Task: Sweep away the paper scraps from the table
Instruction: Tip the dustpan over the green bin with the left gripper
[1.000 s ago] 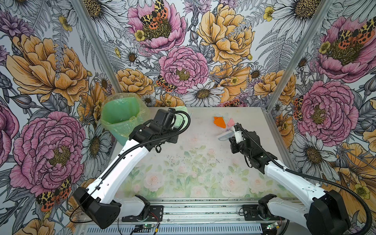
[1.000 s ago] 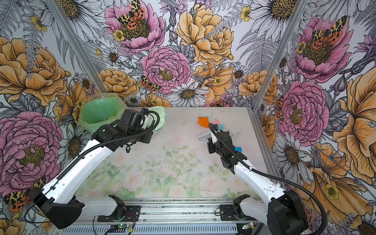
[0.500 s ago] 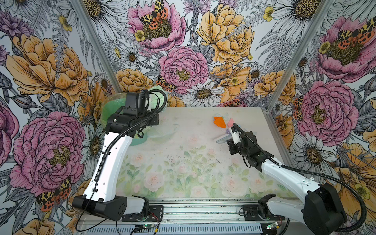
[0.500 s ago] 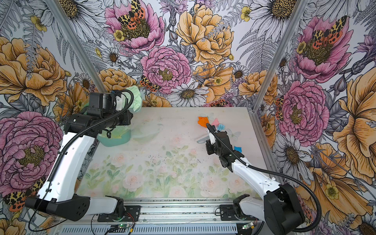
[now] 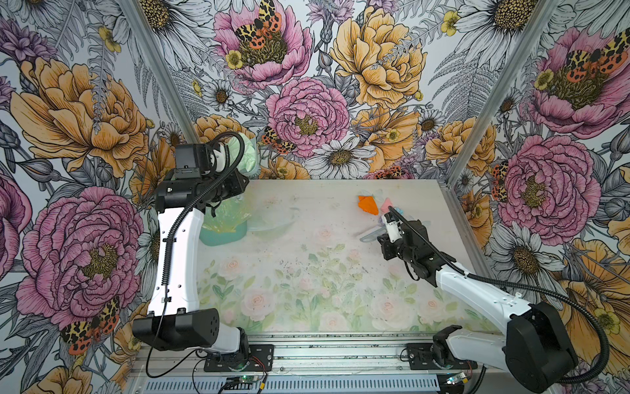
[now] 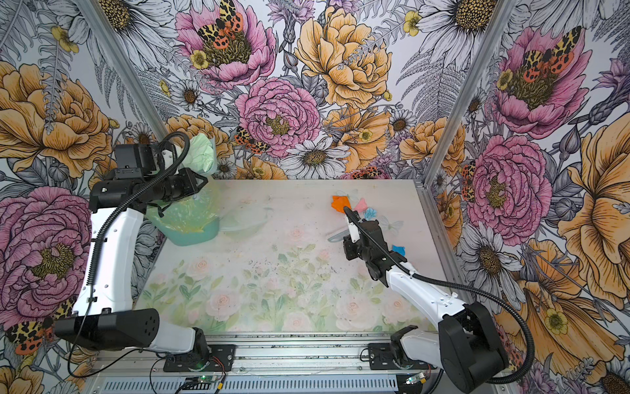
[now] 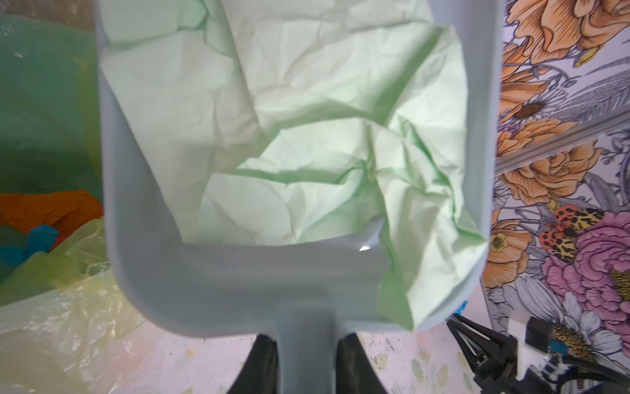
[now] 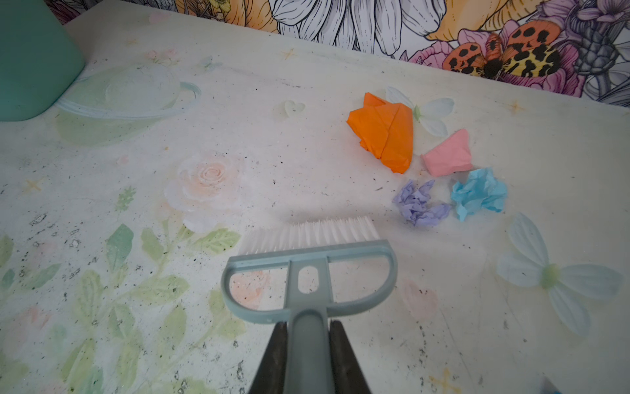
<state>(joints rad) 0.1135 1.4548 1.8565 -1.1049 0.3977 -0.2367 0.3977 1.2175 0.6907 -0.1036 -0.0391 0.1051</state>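
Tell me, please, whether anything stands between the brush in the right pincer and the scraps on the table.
Nothing visible does. In the right wrist view only bare table lies between the brush and the lilac scrap, the nearest; the blue scrap, pink scrap and orange scrap lie beyond it.

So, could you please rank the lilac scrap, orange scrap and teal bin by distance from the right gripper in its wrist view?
From the right gripper:
1. Lilac scrap, just past the hand brush.
2. Orange scrap, farther back.
3. Teal bin, far across the table.
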